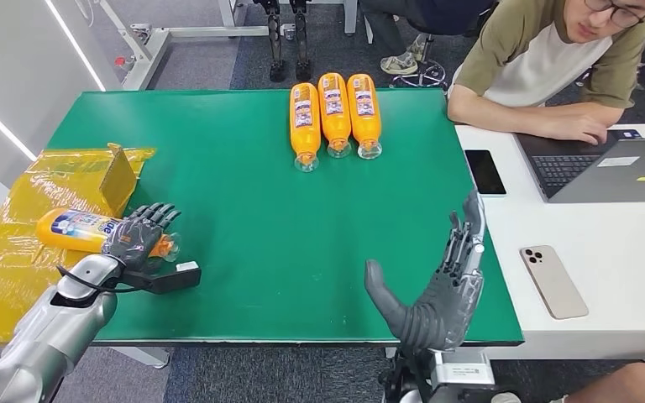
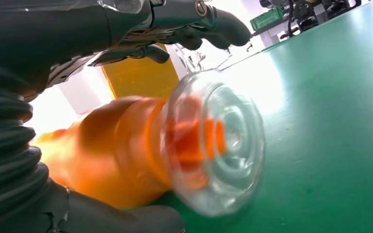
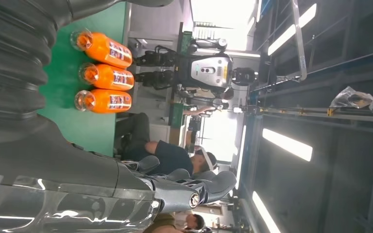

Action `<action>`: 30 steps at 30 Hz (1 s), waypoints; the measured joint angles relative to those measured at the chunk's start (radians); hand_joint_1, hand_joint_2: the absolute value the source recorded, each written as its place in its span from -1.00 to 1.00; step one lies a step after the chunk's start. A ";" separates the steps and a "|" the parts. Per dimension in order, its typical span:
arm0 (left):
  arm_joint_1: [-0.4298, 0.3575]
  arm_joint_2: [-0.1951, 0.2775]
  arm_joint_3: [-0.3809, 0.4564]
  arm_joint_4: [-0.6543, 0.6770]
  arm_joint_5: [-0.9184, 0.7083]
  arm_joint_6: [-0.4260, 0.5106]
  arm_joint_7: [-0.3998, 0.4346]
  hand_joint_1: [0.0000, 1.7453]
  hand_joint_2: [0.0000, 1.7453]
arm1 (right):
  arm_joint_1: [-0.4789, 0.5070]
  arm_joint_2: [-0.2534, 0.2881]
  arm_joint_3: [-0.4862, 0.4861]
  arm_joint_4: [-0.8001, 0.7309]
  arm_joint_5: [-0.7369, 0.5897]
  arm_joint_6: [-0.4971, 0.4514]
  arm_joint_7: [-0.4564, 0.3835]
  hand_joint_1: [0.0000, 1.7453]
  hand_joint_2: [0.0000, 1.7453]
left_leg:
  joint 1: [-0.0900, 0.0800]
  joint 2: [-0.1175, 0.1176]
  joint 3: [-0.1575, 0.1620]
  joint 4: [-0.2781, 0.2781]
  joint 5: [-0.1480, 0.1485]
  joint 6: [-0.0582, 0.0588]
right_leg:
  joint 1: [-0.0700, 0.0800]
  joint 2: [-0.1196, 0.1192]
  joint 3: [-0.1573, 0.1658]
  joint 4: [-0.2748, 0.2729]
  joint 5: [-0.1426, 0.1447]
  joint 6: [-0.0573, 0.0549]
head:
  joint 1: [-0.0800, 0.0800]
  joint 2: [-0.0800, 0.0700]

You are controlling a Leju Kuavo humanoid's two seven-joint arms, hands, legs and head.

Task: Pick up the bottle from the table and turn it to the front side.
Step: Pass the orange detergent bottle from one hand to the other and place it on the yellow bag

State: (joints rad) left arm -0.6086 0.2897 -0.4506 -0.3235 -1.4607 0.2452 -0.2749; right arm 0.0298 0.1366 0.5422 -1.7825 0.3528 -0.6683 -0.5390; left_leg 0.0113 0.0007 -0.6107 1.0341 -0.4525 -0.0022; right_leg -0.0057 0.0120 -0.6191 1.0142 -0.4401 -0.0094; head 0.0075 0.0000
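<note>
Yellow plastic sheet (image 1: 17,252): at the table's (image 1: 243,252) left edge. Bottle (image 1: 76,228): orange, lying on its side, partly on the sheet, clear cap end on the green. Left hand (image 1: 138,235): draped over the bottle's neck end, fingers open over it. Three bottles (image 1: 334,113): side by side, far edge. Right hand (image 1: 441,281): raised, fingers spread, holding nothing.

free: green table (image 1: 243,252) centre | obstacles: three bottles (image 1: 334,117) far edge; yellow bag (image 1: 17,210) left
</note>
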 joint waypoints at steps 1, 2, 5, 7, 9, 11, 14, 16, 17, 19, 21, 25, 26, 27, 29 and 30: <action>0.000 -0.001 0.000 0.000 0.000 0.000 0.000 -1.00 1.00 | 0.001 -0.001 0.000 0.000 -0.001 0.000 0.000 -1.00 1.00 | 0.000 0.000 0.000 0.000 0.000 0.000 | 0.000 0.000 0.000 0.000 0.000 0.000 | 0.000 0.000; 0.000 -0.002 0.000 0.000 0.001 0.000 0.000 -1.00 1.00 | 0.002 -0.002 0.001 0.000 -0.002 0.000 0.000 -1.00 1.00 | 0.000 0.000 0.000 0.000 0.000 0.000 | 0.000 0.000 0.000 0.000 0.000 0.000 | 0.000 0.000; 0.000 -0.004 0.001 0.000 0.001 0.000 -0.001 -1.00 1.00 | 0.004 -0.003 0.001 0.001 -0.005 0.000 0.000 -1.00 1.00 | 0.000 0.000 0.000 0.000 0.000 0.000 | 0.000 0.000 0.000 0.000 0.000 0.000 | 0.000 0.000; 0.000 -0.004 0.001 0.000 0.002 0.001 -0.001 -1.00 1.00 | 0.005 -0.003 0.001 0.001 -0.006 0.000 0.000 -1.00 1.00 | 0.000 0.000 0.000 0.000 0.000 0.000 | 0.000 0.000 0.000 0.000 0.000 0.000 | 0.000 0.000; 0.000 -0.004 0.002 0.000 0.002 0.002 -0.001 -1.00 1.00 | 0.005 -0.003 0.001 0.001 -0.006 0.000 0.000 -1.00 1.00 | 0.000 0.000 0.000 0.000 0.000 0.000 | 0.000 0.000 0.000 0.000 0.000 0.000 | 0.000 0.000; 0.000 -0.004 0.002 0.000 0.002 0.002 -0.001 -0.98 1.00 | 0.005 -0.003 0.001 0.001 -0.006 0.000 0.000 -1.00 1.00 | 0.000 0.000 0.000 0.000 0.000 0.000 | 0.000 0.000 0.000 0.000 0.000 0.000 | 0.000 0.000; 0.000 -0.004 0.002 0.000 0.002 0.004 -0.003 -0.98 1.00 | 0.005 -0.003 0.001 0.001 -0.006 0.000 -0.001 -1.00 1.00 | 0.000 0.000 0.000 0.000 0.000 0.000 | 0.000 0.000 0.000 0.000 0.000 0.000 | 0.000 0.000; 0.001 -0.004 0.002 0.000 0.004 0.011 -0.007 -1.00 1.00 | 0.006 -0.004 0.002 0.001 -0.008 0.000 -0.003 -1.00 1.00 | 0.000 0.000 0.000 0.000 0.000 0.000 | 0.000 0.000 0.000 0.000 0.000 0.000 | 0.000 0.000; 0.003 -0.004 0.003 0.000 0.006 0.018 -0.008 -1.00 1.00 | 0.006 -0.004 0.002 0.002 -0.009 0.000 -0.005 -1.00 1.00 | 0.000 0.000 0.000 0.000 0.000 0.000 | 0.000 0.000 0.000 0.000 0.000 0.000 | 0.000 0.000; 0.007 -0.004 0.005 0.000 0.014 0.038 -0.009 -1.00 1.00 | 0.008 -0.006 0.002 0.003 -0.010 0.000 -0.009 -1.00 1.00 | 0.000 0.000 0.000 0.000 0.000 0.000 | 0.000 0.000 0.000 0.000 0.000 0.000 | 0.000 0.000; 0.013 -0.004 0.010 0.000 0.027 0.064 -0.008 -1.00 1.00 | 0.011 -0.008 0.002 0.004 -0.012 0.000 -0.012 -1.00 1.00 | 0.000 0.000 0.000 0.000 0.000 0.000 | 0.000 0.000 0.000 0.000 0.000 0.000 | 0.000 0.000; 0.026 -0.003 0.041 -0.002 0.106 0.157 -0.035 -1.00 1.00 | 0.016 -0.009 0.002 0.004 -0.012 0.000 -0.016 -1.00 1.00 | 0.000 0.000 0.000 0.000 0.000 0.000 | 0.000 0.000 0.000 0.000 0.000 0.000 | 0.000 0.000; 0.033 -0.003 0.059 -0.006 0.152 0.202 -0.062 -1.00 1.00 | 0.017 -0.009 0.002 0.004 -0.011 0.000 -0.016 -1.00 1.00 | 0.000 0.000 0.000 0.000 0.000 0.000 | 0.000 0.001 0.000 0.000 0.000 0.000 | 0.000 0.000; 0.042 -0.004 0.085 -0.018 0.213 0.260 -0.103 -1.00 1.00 | 0.017 -0.009 0.002 0.004 -0.011 0.000 -0.017 -1.00 1.00 | 0.000 0.001 0.000 0.000 0.000 0.000 | 0.000 0.001 0.000 0.000 0.000 0.000 | 0.000 0.000; 0.071 -0.009 0.160 -0.068 0.340 0.376 -0.208 -1.00 1.00 | 0.017 -0.009 0.002 0.004 -0.014 0.000 -0.019 -1.00 1.00 | 0.000 0.001 0.000 0.000 0.000 0.000 | 0.000 0.002 -0.001 0.000 0.000 0.000 | 0.000 0.000; 0.090 -0.015 0.209 -0.112 0.402 0.416 -0.266 -1.00 1.00 | 0.017 -0.010 0.002 0.005 -0.018 0.000 -0.020 -1.00 1.00 | 0.000 0.001 0.000 0.000 0.000 0.000 | 0.000 0.002 -0.001 0.000 0.000 0.000 | 0.000 0.000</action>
State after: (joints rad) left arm -0.5185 0.2748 -0.2416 -0.4358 -1.0587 0.6613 -0.5406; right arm 0.0473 0.1270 0.5440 -1.7771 0.3343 -0.6683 -0.5587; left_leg 0.0110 0.0022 -0.6102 1.0342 -0.4527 -0.0025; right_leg -0.0060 0.0139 -0.6199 1.0143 -0.4402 -0.0095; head 0.0074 -0.0001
